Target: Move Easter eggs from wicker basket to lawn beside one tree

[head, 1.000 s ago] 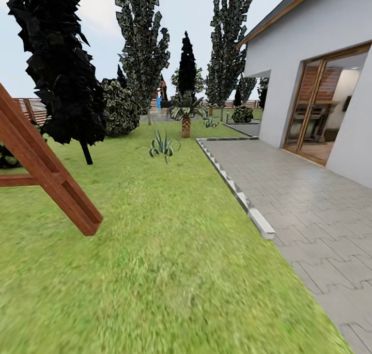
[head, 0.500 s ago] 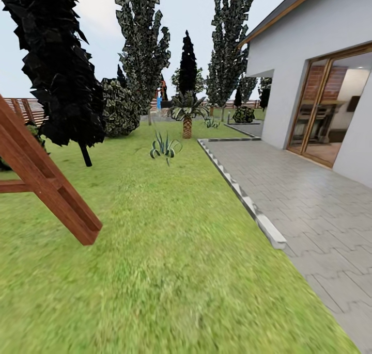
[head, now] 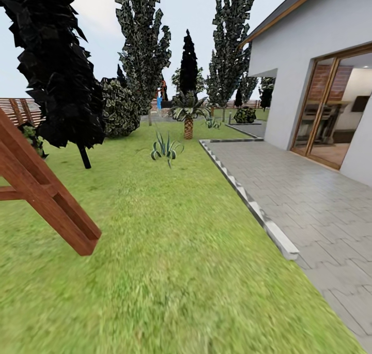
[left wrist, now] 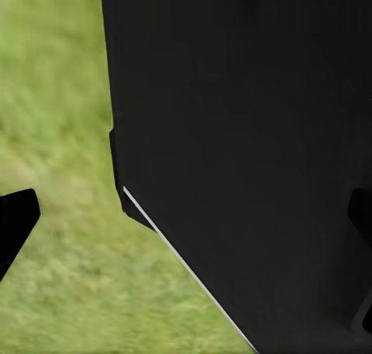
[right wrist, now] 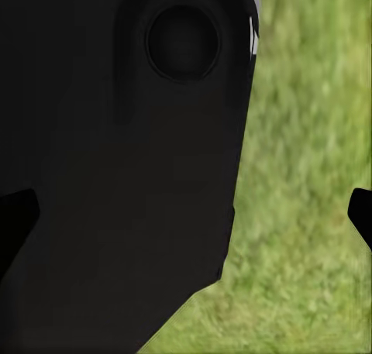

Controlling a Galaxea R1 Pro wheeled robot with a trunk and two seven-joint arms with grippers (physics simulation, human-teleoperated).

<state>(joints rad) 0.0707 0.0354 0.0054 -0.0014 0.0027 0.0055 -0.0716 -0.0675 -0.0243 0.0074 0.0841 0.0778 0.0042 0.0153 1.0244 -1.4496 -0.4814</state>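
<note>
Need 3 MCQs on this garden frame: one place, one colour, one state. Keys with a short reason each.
1. Where is the spiky agave in the head view?
A. on the paving
B. on the lawn, left of the kerb
C. inside the house

2. What colour is the slanted wooden beam?
A. reddish brown
B. white
C. blue

3. How does the nearest tree trunk stand?
A. lying flat
B. cut to a stump
C. standing, leaning a little

Answers:
1 B, it sits in the lawn grass, with the stone kerb and the paving to its right.
2 A, its faces are red-brown.
3 C, the thin dark trunk rises at a slight slant under the crown.
</note>
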